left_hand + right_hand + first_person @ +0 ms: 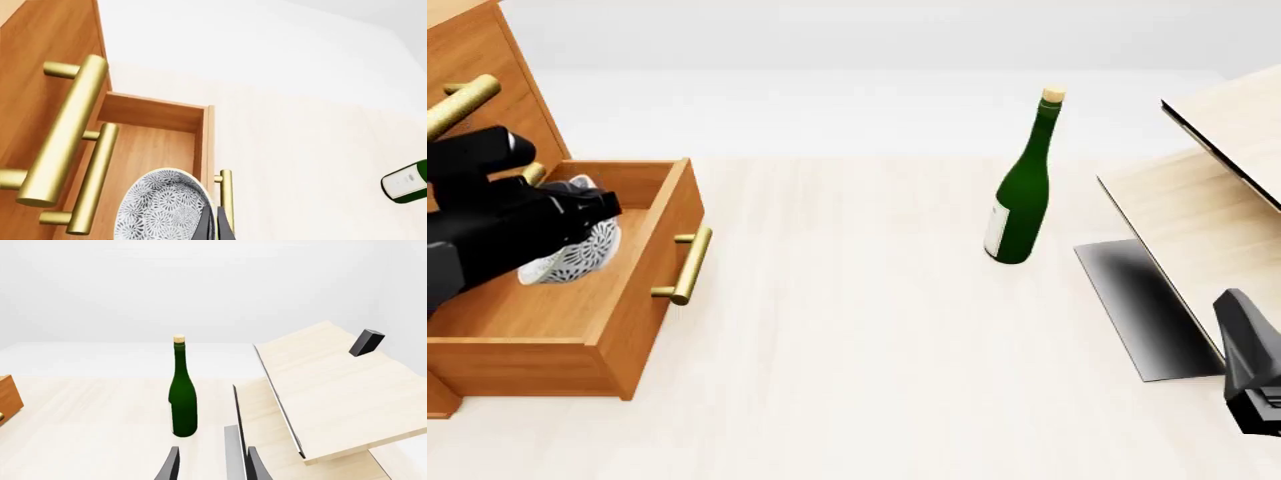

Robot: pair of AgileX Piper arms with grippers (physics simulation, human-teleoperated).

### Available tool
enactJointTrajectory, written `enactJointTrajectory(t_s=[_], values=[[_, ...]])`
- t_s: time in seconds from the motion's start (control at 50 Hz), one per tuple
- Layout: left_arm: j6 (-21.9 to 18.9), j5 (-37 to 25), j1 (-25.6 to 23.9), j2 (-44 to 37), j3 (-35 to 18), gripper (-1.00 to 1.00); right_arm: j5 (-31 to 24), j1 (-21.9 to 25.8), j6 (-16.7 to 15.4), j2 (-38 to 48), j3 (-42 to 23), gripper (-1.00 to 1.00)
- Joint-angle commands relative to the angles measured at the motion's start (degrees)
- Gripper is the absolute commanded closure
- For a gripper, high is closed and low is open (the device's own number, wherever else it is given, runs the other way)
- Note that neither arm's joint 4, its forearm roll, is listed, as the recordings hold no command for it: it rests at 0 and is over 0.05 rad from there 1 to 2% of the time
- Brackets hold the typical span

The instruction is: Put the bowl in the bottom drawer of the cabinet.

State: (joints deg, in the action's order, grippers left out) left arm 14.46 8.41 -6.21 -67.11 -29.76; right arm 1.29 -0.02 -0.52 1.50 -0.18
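Observation:
The cabinet (487,62) stands at the far left with its bottom drawer (647,305) pulled out. Over the drawer's floor the speckled bowl (571,256) hangs tilted on edge, my left gripper (593,212) shut on its rim. In the left wrist view the bowl (160,207) fills the space in front of one dark finger (216,226), with the drawer's wooden inside (150,150) behind it. My right gripper (1236,322) sits at the front right edge of the table, well away from the cabinet. It is open (212,463) and holds nothing.
A tall green bottle (1020,190) with a cork stands upright at mid-table. Pale light-wood furniture (1214,190) with a dark panel occupies the right side. Brass bar handles (67,130) of the upper drawer fronts jut out close above the open drawer.

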Motion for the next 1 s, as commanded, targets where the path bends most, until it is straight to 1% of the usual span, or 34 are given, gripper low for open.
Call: enactJointTrajectory(t_s=[0.02,0.16,0.24,0.44,0.84,1.0], values=[[-0.48,1.11,0.84,-1.09,0.22,1.0,0.0,0.01,0.0,-0.01,0.0,-1.0],[-1.32,1.2,1.94,-1.11,0.25,1.0,0.0,0.0,-0.01,0.01,0.0,-1.0],[-2.6,0.99,3.18,-0.76,0.13,1.0,0.0,-0.01,0.01,0.0,0.0,-1.0],[-2.26,2.28,2.74,-2.44,0.29,1.0,0.0,0.0,0.01,0.01,0.0,-1.0],[-2.19,4.82,4.01,-5.12,1.03,1.0,0.01,0.0,-0.01,0.01,0.0,-1.0],[-1.83,5.83,3.6,-6.46,1.02,1.0,0.0,0.0,0.0,0.01,0.0,-1.0]])
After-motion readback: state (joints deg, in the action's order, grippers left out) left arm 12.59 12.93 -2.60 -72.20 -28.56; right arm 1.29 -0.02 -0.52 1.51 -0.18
